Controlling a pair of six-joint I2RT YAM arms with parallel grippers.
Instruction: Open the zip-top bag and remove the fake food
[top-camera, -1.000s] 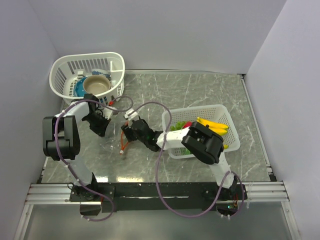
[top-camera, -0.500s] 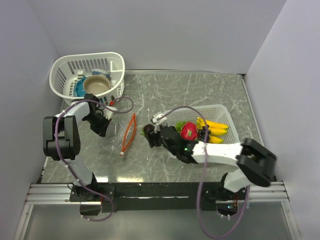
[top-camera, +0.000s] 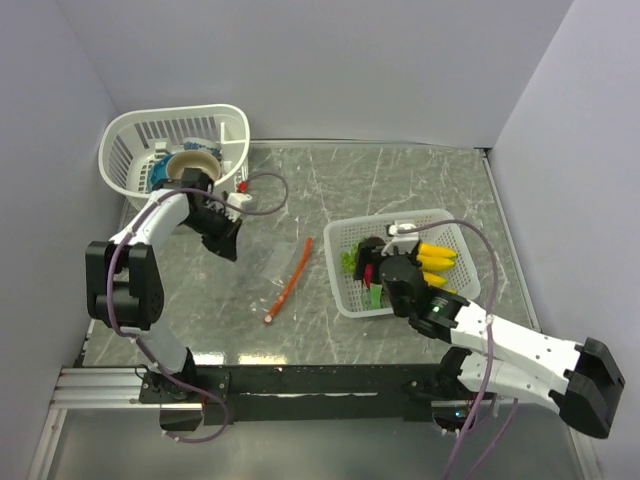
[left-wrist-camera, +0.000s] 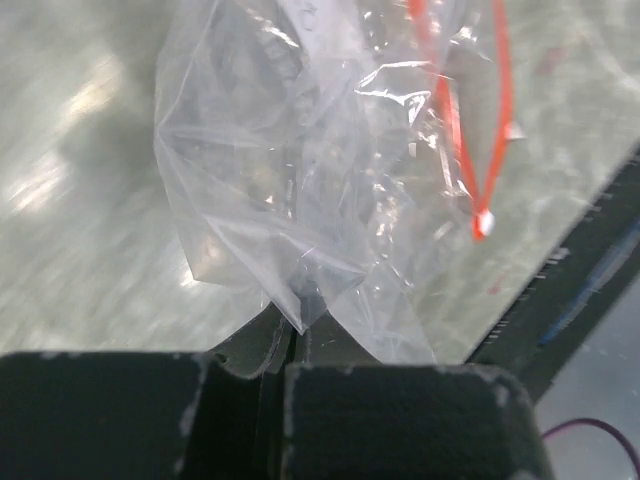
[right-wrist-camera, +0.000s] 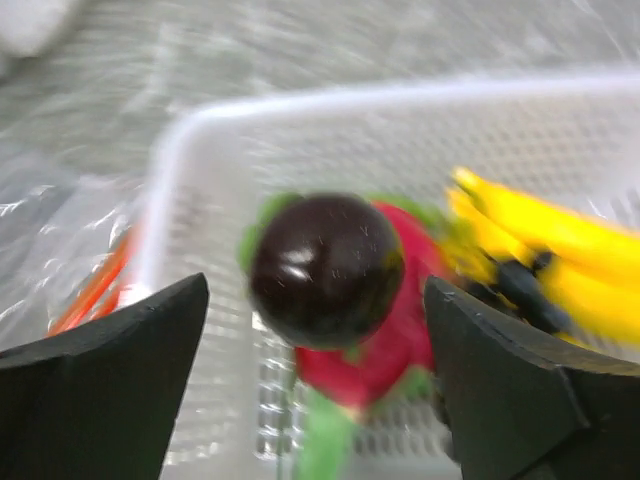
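- The zip-top bag (left-wrist-camera: 300, 200) lies crumpled on the tabletop (top-camera: 400, 180), left of centre. Its orange-red zip strip (top-camera: 290, 282) trails along the side towards the rectangular basket (top-camera: 395, 222). In the left wrist view I can make out nothing inside it, though the folds hide parts.
- The left fingers (left-wrist-camera: 400, 415) are clenched on a corner of the film at the end away from the zip.
- The fake food sits in the rectangular basket at the right: banana bunch (right-wrist-camera: 545, 235), dragon fruit (right-wrist-camera: 395, 340) and green cluster (top-camera: 349, 262).
- A dark round piece (right-wrist-camera: 325, 282) sits above the dragon fruit, between the right fingers (right-wrist-camera: 100, 370). These are spread wide and released, touching nothing. Whether the piece rests there or is falling cannot be told.
- The step in hand looks like dropping food into the basket, so the task is probably near its end.
- To finish well, the right arm should rise straight up clear of the basket rim, so the fingers do not clip the mesh or nudge the round piece out.
- The left arm could lift the bag by its pinched corner, mouth down, to prove it empty.
- The round basket (top-camera: 130, 130) at far left plays no part.
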